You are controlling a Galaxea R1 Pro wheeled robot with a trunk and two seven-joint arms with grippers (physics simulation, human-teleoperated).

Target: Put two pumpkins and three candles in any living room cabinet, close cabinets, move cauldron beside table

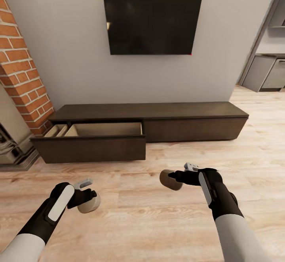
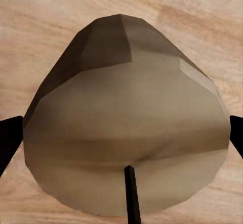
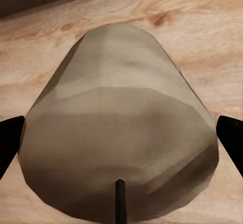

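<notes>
Head view: the left hand grips a beige candle above the wooden floor, and the right hand holds a second candle. Ahead of both hands stands the dark cabinet, its left drawer pulled out just beyond the left hand.

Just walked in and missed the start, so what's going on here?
The robot faces the low dark cabinet under the wall TV, carrying a cream candle in each gripper. The left gripper is shut on the left candle, and the right gripper is shut on the right candle, both held above the wooden floor. The cabinet's left drawer is pulled open, so the candles look headed there.
</notes>
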